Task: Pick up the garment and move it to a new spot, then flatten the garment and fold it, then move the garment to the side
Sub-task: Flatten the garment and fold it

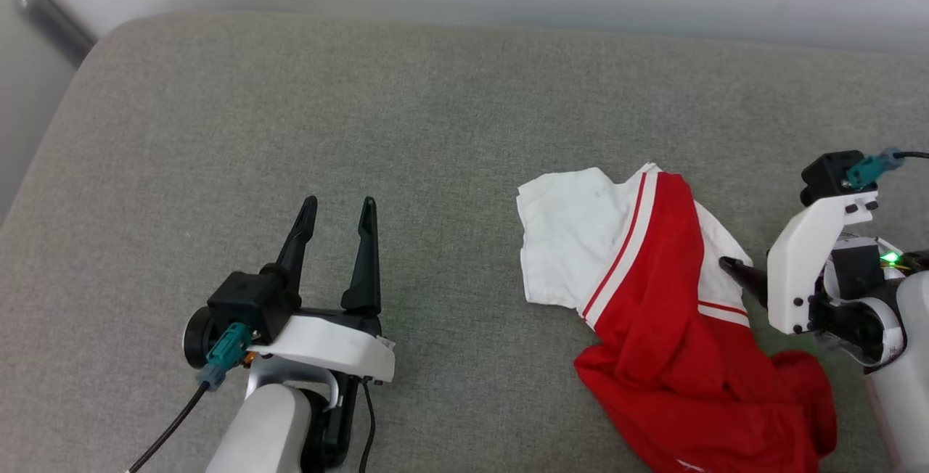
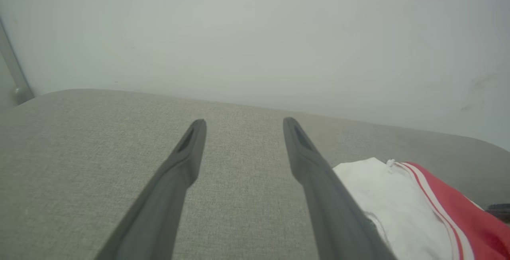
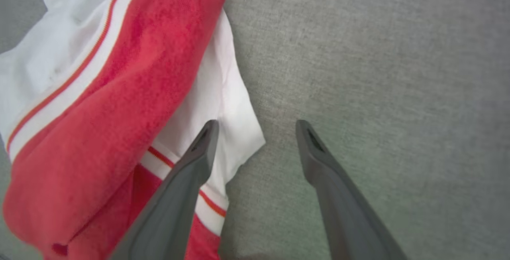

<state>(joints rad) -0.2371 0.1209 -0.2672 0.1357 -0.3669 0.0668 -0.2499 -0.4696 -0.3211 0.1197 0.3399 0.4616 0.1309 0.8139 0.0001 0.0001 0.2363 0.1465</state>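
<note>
A wide grey cushion fills the scene, with a pale wall along its far edge. The garment, red with white sleeves, lies crumpled on the cushion's right part, close to the near edge. Its long axis runs on a slant from a white sleeve on the far left down to bunched red cloth at the near right corner.

The right gripper is the nearer one by far and sits at the garment's right side, fingers spread and holding nothing. The left gripper rests well apart toward the cushion's near left, also spread and empty, with the garment off to its right.

The head view gives most of the heap and one dark fingertip of the right gripper at the cloth's edge. The right wrist view adds that one finger lies over the striped sleeve hem and the other over bare cushion. Whether that finger touches the cloth cannot be told.
</note>
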